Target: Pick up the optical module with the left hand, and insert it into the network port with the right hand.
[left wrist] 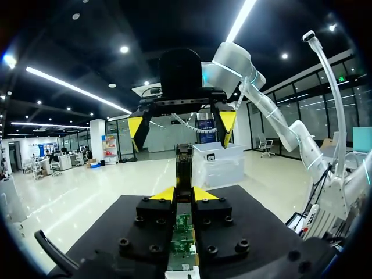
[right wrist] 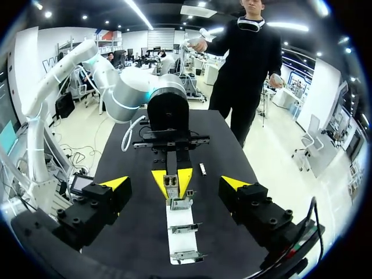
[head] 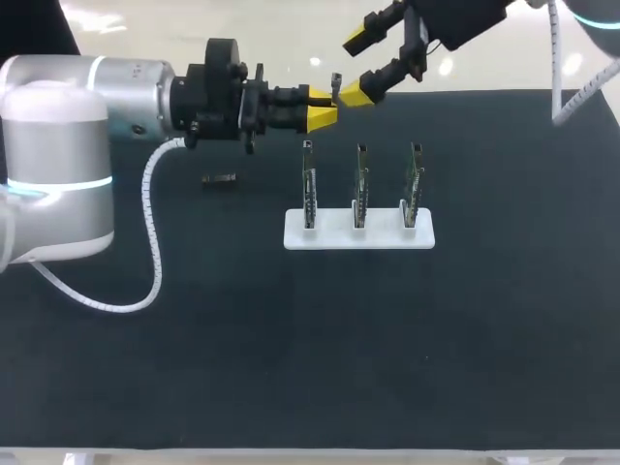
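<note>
My left gripper (head: 326, 107) is shut on a small grey optical module (head: 336, 85), held in the air above the back of the table. In the left wrist view the module (left wrist: 184, 165) sticks out ahead from between my left gripper's (left wrist: 184, 194) yellow tips. My right gripper (head: 357, 68) comes in from the back right. It stands open, with one finger on each side of the module's free end and no contact seen. From the right wrist view, my right gripper (right wrist: 174, 185) is wide open around the module (right wrist: 172, 183). Three upright boards with network ports (head: 360, 182) stand below.
A white stand (head: 329, 237) holds the three boards side by side in the middle of the black table (head: 291, 368). A second small module (head: 220, 179) lies flat to the left of the stand. A white cable on my left arm loops in the air over the mat at the left.
</note>
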